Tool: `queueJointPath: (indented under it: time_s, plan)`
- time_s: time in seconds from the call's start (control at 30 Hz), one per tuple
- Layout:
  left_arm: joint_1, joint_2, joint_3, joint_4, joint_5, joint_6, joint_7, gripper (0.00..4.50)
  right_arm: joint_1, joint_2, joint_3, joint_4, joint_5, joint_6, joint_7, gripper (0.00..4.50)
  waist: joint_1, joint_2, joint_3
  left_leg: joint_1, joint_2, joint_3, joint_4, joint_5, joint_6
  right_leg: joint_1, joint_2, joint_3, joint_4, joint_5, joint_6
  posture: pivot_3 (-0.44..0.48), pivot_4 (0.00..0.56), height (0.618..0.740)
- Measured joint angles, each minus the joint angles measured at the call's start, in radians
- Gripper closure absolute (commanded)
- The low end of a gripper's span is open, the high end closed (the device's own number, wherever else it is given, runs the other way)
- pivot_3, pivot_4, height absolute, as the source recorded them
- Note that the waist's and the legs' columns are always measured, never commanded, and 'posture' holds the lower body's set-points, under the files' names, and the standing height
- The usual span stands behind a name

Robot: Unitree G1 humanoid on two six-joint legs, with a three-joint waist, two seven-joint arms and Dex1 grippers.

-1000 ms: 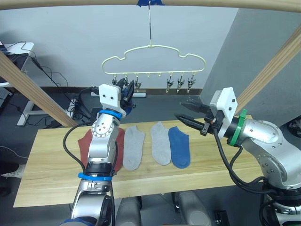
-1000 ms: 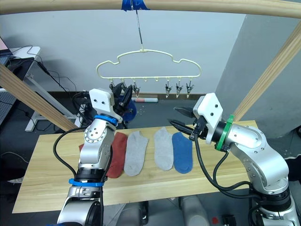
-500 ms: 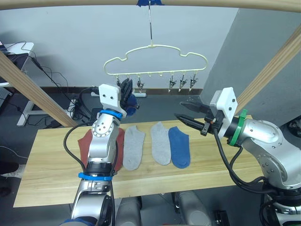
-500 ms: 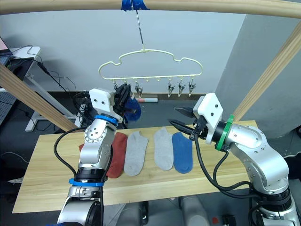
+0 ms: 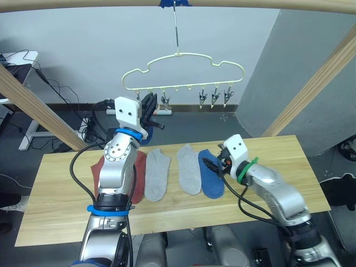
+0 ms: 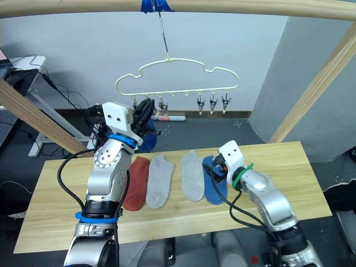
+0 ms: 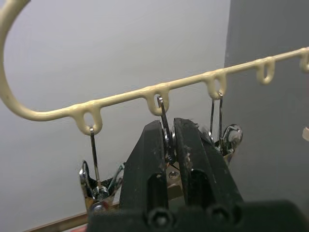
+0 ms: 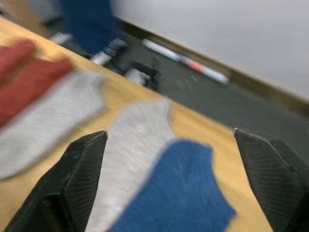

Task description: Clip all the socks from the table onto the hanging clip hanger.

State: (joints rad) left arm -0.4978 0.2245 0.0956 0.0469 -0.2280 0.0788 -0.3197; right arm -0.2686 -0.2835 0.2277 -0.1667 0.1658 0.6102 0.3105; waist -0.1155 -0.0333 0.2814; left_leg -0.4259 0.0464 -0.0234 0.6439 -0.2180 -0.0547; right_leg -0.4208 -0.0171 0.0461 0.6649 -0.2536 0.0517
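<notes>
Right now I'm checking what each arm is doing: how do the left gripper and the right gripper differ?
The left gripper is raised at the pale yellow wire clip hanger, while the right gripper is low over the light wooden table. The left gripper is shut on a small metal clip; the right gripper is open, holding nothing, above the blue sock. Both have two black fingers.

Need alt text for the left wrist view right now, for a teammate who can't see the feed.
The left claw is shut on a metal clip hanging from a loop of the cream clip hanger, its two black fingers pressed against the clip's wire. Two more clips dangle from neighbouring loops, against a pale wall.
</notes>
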Motion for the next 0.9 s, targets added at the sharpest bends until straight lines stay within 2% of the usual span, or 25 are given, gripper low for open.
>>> queueJointPath:
  time_s: [0.1, 0.3, 0.4, 0.73, 0.9]
  plan:
    - [0.002, 0.004, -0.002, -0.013, -0.003, 0.018, -0.009, 4.5, -0.017, 0.068, -0.009, 0.164, -0.043, -0.063, -0.061, 0.32, 0.001, 0.0, 0.0, 0.0, 0.0, 0.0, 0.0, 0.0, 0.0, 0.0, 0.0, 0.0, 0.0, 0.001, -0.002, -0.209, 0.283, 0.74]
    - [0.01, 0.008, -0.001, -0.037, -0.009, 0.042, -0.021, 4.5, -0.036, 0.124, -0.043, 0.339, -0.071, -0.128, -0.097, 0.32, 0.002, 0.0, 0.0, 0.0, 0.0, 0.0, 0.0, 0.0, 0.0, 0.0, 0.0, 0.0, 0.0, 0.001, -0.002, -0.196, 0.28, 0.74]
    - [0.012, 0.009, -0.001, -0.042, -0.016, 0.056, -0.026, 4.5, -0.044, 0.137, -0.044, 0.38, -0.08, -0.143, -0.095, 0.89, 0.002, 0.0, 0.0, 0.0, 0.0, 0.0, 0.0, 0.0, 0.0, 0.0, 0.0, 0.0, 0.0, 0.001, -0.002, -0.195, 0.279, 0.74]
    - [0.015, 0.03, 0.001, -0.062, -0.078, 0.121, -0.087, 4.5, -0.065, 0.136, -0.039, 0.418, -0.11, -0.173, -0.066, 4.47, 0.002, 0.0, 0.0, 0.0, 0.0, 0.0, 0.0, 0.0, 0.0, 0.0, 0.0, 0.0, 0.0, 0.001, -0.001, -0.192, 0.276, 0.74]
    - [0.016, 0.067, 0.024, -0.095, -0.162, 0.215, -0.136, 4.5, -0.076, 0.04, 0.036, 0.322, -0.163, -0.189, 0.042, 4.47, 0.002, 0.0, 0.0, 0.0, 0.0, 0.0, 0.0, 0.0, 0.0, 0.0, 0.0, 0.0, 0.0, 0.0, 0.0, -0.2, 0.277, 0.74]
